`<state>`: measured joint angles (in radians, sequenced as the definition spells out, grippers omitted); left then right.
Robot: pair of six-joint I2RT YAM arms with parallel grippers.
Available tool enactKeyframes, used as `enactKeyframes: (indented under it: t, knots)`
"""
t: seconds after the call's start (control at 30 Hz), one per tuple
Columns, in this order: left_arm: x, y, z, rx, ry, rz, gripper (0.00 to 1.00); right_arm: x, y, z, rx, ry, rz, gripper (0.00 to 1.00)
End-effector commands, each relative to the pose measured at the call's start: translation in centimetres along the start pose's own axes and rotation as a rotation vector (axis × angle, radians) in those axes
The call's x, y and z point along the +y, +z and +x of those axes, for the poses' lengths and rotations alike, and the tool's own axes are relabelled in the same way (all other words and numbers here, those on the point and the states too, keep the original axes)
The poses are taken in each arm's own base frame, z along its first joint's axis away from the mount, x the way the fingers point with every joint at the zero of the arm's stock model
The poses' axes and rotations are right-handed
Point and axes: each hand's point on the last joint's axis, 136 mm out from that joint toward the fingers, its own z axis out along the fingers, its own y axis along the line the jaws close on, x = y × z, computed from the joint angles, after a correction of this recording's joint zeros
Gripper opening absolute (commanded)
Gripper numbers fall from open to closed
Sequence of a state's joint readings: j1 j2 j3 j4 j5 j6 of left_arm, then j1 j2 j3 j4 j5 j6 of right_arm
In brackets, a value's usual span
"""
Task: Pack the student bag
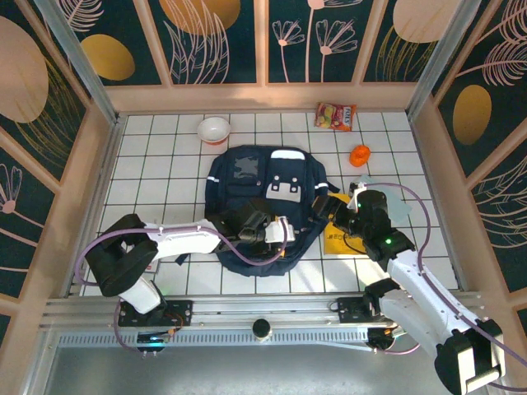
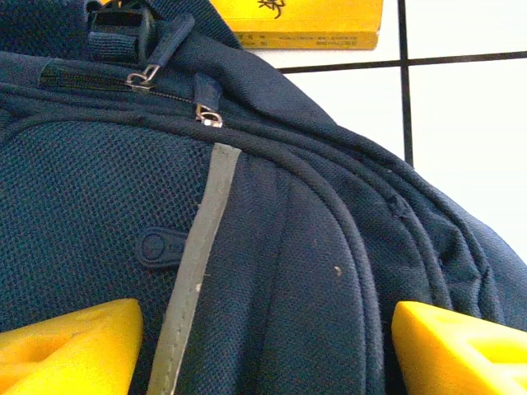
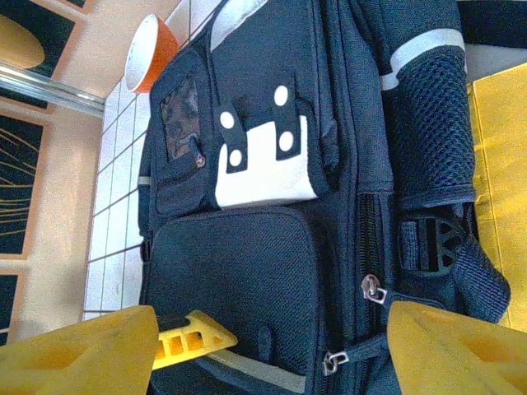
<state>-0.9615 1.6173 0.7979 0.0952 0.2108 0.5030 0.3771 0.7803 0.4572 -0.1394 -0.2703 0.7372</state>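
At mid-surface [image 1: 156, 177], the student bag [image 1: 263, 193] lies flat with zips apparently shut; left claw [image 2: 263, 346] and right claw [image 3: 272, 346] stand released at its near end and right side, grasping nothing, while yellow book [image 1: 339, 234] and snack packet [image 1: 336, 116] lie outside, so packing looks barely begun.

The student bag [image 1: 268, 193] lies flat at the middle of the bench [image 1: 156, 164]. Behind its left corner sits a bowl [image 1: 214, 129], and behind its right corner a snack packet [image 1: 336, 116]. A small round item [image 1: 360, 155] lies to its right. A flat book [image 1: 338, 240] lies just beside its near right corner.
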Motion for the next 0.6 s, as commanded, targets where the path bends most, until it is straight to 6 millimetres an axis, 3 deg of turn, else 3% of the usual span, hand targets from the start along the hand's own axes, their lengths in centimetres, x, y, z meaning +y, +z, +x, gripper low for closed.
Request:
enactKeyframes:
  t: [0.0,0.07,0.2,0.23,0.4,0.57]
  knots:
    - [1.8,1.2,2.4,0.091,-0.018,-0.121,0.76,-0.6,-0.1,0.0,-0.015,-0.018,0.011,0.74]
    - [3.1,1.3,2.3,0.094,-0.048,-0.189,0.65,-0.5,-0.1,0.0,-0.018,-0.018,0.011,0.74]
    - [4.0,-0.2,0.4,0.011,-0.065,-0.240,0.13,-0.5,-0.4,-0.4,-0.039,-0.035,0.015,0.74]
    - [4.1,-0.8,-0.4,-0.021,-0.063,-0.242,0.03,-0.5,-0.5,-0.6,-0.051,-0.041,0.017,0.74]
    - [5.3,-6.1,-4.8,-0.229,-0.106,-0.215,0.00,0.0,-0.9,-1.6,-0.105,-0.097,0.005,0.75]
    - [7.7,-10.6,-6.2,-0.307,-0.118,-0.225,0.00,0.9,-1.2,-3.0,-0.179,-0.198,-0.024,0.77]
